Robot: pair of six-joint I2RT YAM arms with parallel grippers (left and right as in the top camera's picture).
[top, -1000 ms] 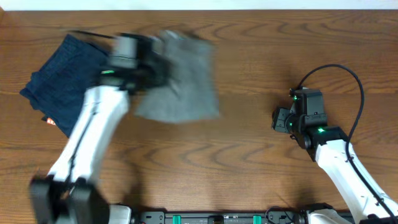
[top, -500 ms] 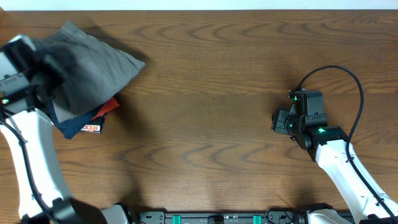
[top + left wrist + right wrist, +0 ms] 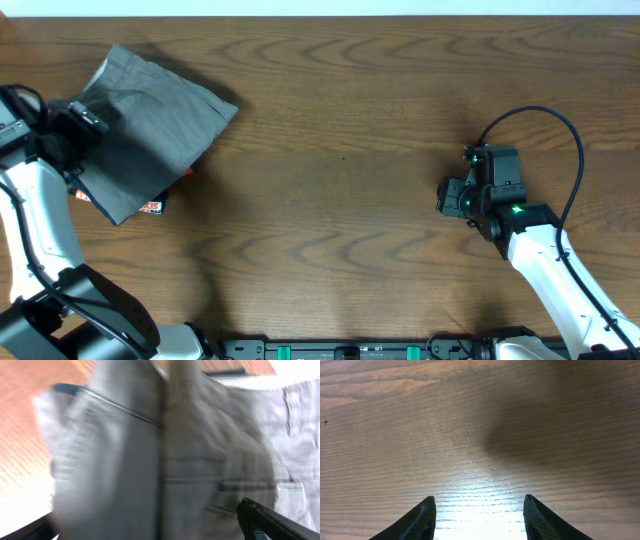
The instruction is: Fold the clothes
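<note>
The clothes, folded grey-olive trousers (image 3: 155, 120), lie at the far left of the table on top of a dark navy garment (image 3: 112, 207). My left gripper (image 3: 85, 130) sits at their left edge. In the left wrist view the trousers (image 3: 165, 450) fill the blurred frame, pocket stitching showing at the right. The left gripper (image 3: 147, 515) is open, one dark finger (image 3: 265, 522) low at the right and the other at the lower left corner, the cloth beyond them. My right gripper (image 3: 452, 196) hovers at the right, and the right wrist view shows this gripper (image 3: 479, 497) open over bare wood.
A red label (image 3: 152, 207) sticks out from under the stack at its lower edge. The right arm's black cable (image 3: 560, 125) loops above its wrist. The wooden table (image 3: 340, 200) runs between the two arms.
The left arm swung left with the trousers and laid them on the navy garment. Its jaws were shut on the cloth and now stand open. The right arm has not moved.
</note>
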